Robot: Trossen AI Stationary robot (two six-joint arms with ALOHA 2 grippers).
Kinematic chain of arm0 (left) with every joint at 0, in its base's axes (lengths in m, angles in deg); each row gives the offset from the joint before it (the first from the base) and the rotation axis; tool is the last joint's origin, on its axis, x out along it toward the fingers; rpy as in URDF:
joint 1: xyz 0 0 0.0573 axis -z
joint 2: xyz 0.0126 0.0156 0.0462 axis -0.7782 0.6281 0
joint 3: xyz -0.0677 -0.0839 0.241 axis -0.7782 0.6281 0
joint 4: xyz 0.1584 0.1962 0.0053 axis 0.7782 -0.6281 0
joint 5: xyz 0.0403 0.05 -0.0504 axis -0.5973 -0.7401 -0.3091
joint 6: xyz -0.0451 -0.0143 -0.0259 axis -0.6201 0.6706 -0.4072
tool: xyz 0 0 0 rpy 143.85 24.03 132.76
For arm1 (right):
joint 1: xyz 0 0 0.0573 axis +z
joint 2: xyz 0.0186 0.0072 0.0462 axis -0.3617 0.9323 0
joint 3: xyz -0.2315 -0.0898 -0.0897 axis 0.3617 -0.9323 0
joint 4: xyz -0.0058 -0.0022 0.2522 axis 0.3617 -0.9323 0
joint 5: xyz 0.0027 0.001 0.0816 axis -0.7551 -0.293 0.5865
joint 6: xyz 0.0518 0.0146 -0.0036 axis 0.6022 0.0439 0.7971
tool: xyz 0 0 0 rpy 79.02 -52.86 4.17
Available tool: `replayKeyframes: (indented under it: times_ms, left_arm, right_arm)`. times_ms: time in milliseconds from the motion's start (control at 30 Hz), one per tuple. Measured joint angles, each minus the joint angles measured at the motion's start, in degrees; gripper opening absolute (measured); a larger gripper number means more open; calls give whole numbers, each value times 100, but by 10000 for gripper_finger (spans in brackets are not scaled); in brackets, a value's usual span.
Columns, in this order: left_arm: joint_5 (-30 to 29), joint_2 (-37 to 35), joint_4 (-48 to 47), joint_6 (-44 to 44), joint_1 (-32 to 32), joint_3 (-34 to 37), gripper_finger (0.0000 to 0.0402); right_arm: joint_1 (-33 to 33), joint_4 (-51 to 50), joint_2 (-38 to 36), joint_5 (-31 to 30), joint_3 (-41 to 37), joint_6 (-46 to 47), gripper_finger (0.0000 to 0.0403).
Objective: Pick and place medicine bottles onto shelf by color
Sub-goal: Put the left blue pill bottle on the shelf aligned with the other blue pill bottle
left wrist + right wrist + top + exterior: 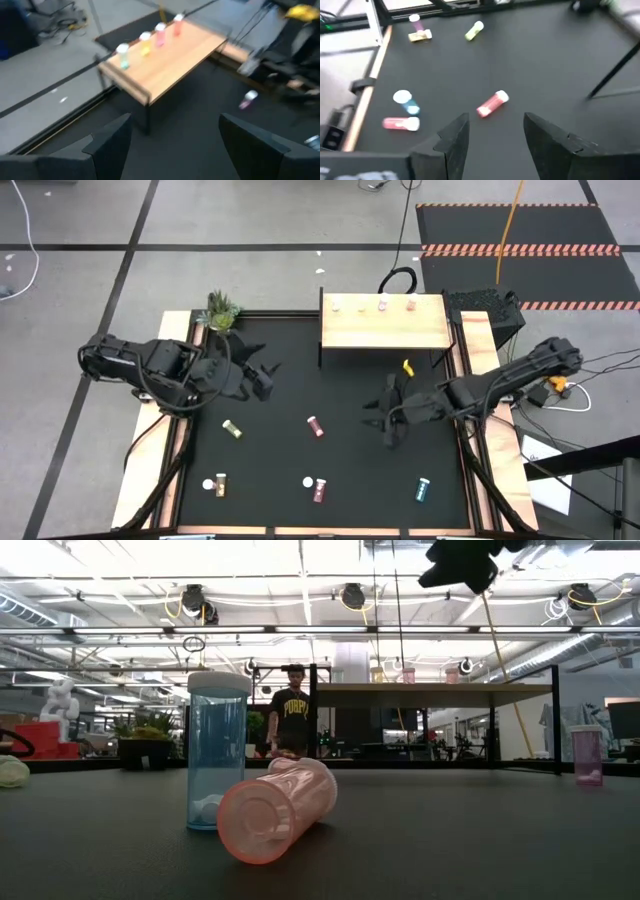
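The pale wood shelf (383, 327) stands at the table's far edge, with several bottles (160, 34) upright in a row along its far side. More bottles are scattered on the black table: a red one (316, 426) lying at the middle, a yellow one (232, 429) to its left, a teal one (423, 490) near the right front, and a blue upright one (218, 750) beside a pink lying one (275, 810) at the near edge. My left gripper (268, 370) is open, above the table's left part, facing the shelf. My right gripper (496, 117) is open, above the table right of the red bottle (492, 104).
A small potted plant (221, 311) stands at the far left corner. Wooden rails (176, 440) run along the table's sides. Two more bottles (216, 483), one lying and one upright, are near the left front corner. A person (293, 720) stands in the room beyond the table. Bare black surface lies in front of the shelf.
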Motion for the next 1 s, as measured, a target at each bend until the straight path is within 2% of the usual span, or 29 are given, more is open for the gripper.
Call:
replayKeyframes:
  times_ms: [133,267,367,467,567,700,800,867,1000]
  left_arm:
    - [5,-48,-1216,-1001,0,0,296]
    - [568,-64,-2531,-2671,89,82,296]
    - [1031,-67,-2774,-3572,377,536,296]
    - [1351,-106,-2409,-4096,749,1205,296]
    - [1441,-113,-914,-3222,1151,1979,296]
    - [1479,-30,1923,-851,1626,3059,296]
    - [1475,78,3569,602,1854,3863,296]
    - [1488,153,4462,1039,1903,4381,296]
    - [1782,450,6521,1250,1891,5371,296]
  right_arm:
    - [76,512,362,21,0,740,175]
    - [66,1296,656,-8,6,1189,156]
    - [65,1755,845,-240,7,1432,145]
    - [50,1983,948,-481,7,1853,140]
    - [63,1858,980,-559,7,2135,140]
    - [171,1671,979,-505,4,2245,139]
    - [182,1677,970,-262,6,2211,139]
    - [179,1683,972,-254,7,2205,139]
    - [177,1744,970,-253,7,1966,139]
